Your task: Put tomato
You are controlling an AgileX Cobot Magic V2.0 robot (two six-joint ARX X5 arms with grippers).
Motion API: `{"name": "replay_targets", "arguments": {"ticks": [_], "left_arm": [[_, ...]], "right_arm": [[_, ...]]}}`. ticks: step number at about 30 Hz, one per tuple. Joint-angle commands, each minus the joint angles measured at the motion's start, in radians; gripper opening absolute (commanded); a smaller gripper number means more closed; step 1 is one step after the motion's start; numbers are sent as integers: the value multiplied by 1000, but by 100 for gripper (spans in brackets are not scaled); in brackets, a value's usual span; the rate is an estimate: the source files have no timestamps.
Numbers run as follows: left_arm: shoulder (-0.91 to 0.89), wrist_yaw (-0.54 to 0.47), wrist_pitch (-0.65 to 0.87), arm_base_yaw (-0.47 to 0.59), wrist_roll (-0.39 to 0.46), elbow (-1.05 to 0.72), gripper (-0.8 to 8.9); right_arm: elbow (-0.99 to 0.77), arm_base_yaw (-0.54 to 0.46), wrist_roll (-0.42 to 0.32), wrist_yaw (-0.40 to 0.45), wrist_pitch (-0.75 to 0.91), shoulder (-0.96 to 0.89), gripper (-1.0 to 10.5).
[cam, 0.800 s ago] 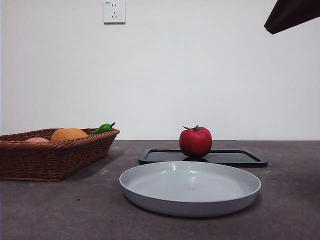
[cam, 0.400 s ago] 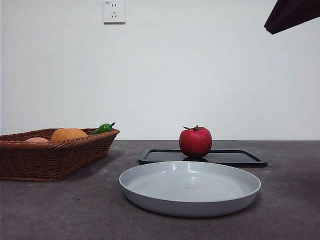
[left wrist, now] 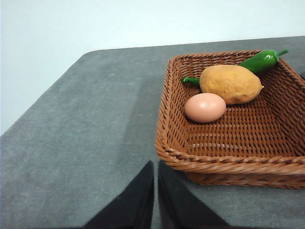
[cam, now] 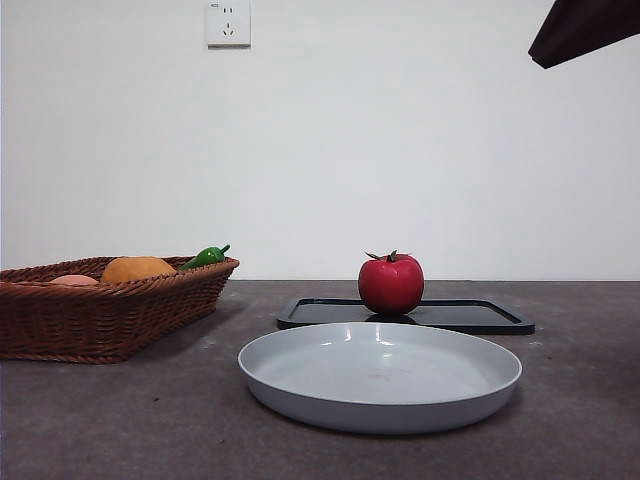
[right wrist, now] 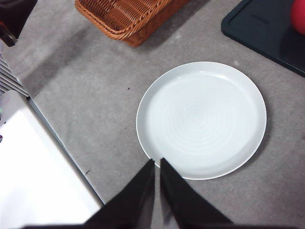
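The red tomato (cam: 391, 284) with a dark calyx stands upright on the black tray (cam: 480, 316), behind the grey plate (cam: 380, 375). In the right wrist view only its red edge (right wrist: 299, 16) shows at the corner, on the tray (right wrist: 259, 31). My right gripper (right wrist: 157, 164) hangs high to the right of the plate (right wrist: 202, 119), jaws shut and holding nothing. It shows as a dark tip (cam: 580, 28) at the top right of the front view. My left gripper (left wrist: 156, 167) is shut and empty, above the table beside the wicker basket (left wrist: 171, 148).
The wicker basket (cam: 100, 310) at the left holds an orange-brown round item (left wrist: 230, 84), a pale egg (left wrist: 205, 107) and a green pepper (left wrist: 259, 60). A wall socket (cam: 228, 23) is on the back wall. A white surface (right wrist: 33, 176) lies beyond the table edge.
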Motion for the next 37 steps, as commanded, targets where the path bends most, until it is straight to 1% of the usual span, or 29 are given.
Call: {"name": "replay_targets", "arguments": {"ticks": [1,2,4,7,11,13,16,19,22,27,33,37], "left_arm": [[-1,-2,-7,3,-5,-20,13],[-1,-2,-7,3,-5,-20,13],[-1,-2,-7,3,-5,-20,13],[-1,-2,-7,3,-5,-20,13],[-1,-2,-7,3,-5,-20,13],[-1,-2,-7,3,-5,-20,13],[-1,-2,-7,3,-5,-20,13],[-1,-2,-7,3,-5,-20,13],[-1,-2,-7,3,-5,-20,13],[-1,-2,-7,3,-5,-20,13],[-1,-2,-7,3,-5,-20,13],[-1,-2,-7,3,-5,-20,13]], "right_arm": [[8,-11,-72,31,9,-20,6],[8,-26,-103,47,13,-32,6],[-1,-70,-123,63,52,-57,6],[-58,-182,-114,65,182,-137,6],[-196,-317,-107,72,346,-272,6],[-294,-383,-106,111,435,-355,6],[-431,-441,-90,175,553,-466,6],[-553,-474,-69,243,642,-567,5],[-650,-493,-52,299,686,-652,6],[-757,-505,-46,309,712,-739,6],[-822,-510,-39,309,713,-776,5],[-824,-516,-32,335,636,-798,6]]}}
